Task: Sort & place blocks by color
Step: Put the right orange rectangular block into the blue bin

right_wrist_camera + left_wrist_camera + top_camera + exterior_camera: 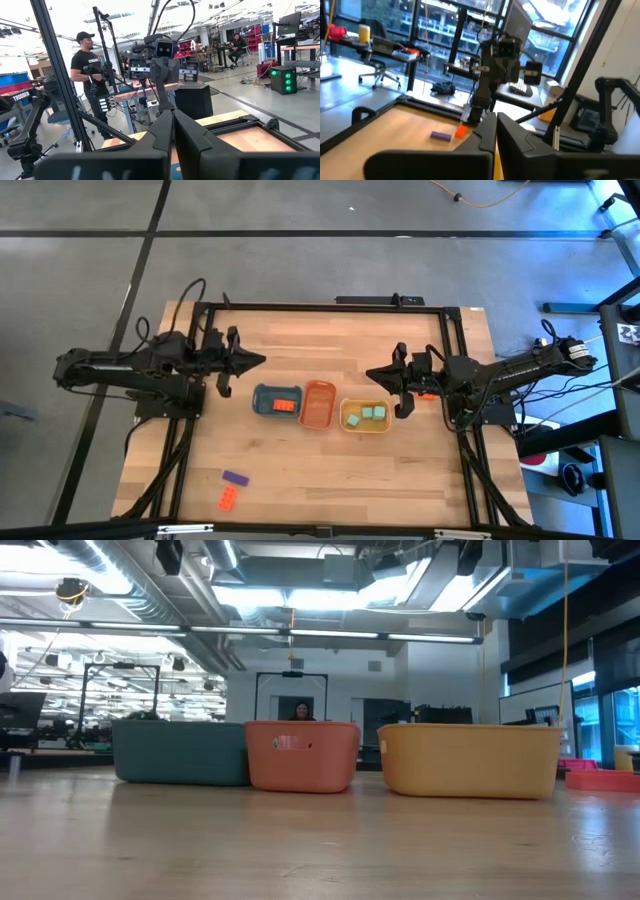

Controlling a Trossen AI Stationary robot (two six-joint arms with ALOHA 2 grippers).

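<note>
Both tools clenched empty, left tool (258,361) and right tool (372,374) above the desk (330,470); tray contents hidden in low view.

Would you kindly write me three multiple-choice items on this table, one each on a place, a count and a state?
1. Where does the purple block lie?
A. in the blue tray
B. on the bare table near its front left corner
C. in the yellow tray

2. How many mint green blocks are in the yellow tray?
A. one
B. three
C. six

3. How is the left gripper?
A. shut, holding nothing
B. shut on an orange block
C. wide open

Key: 1 B, it sits beside an orange-red block, outside the trays. 2 B, three show from above. 3 A, its fingers meet, empty.
</note>
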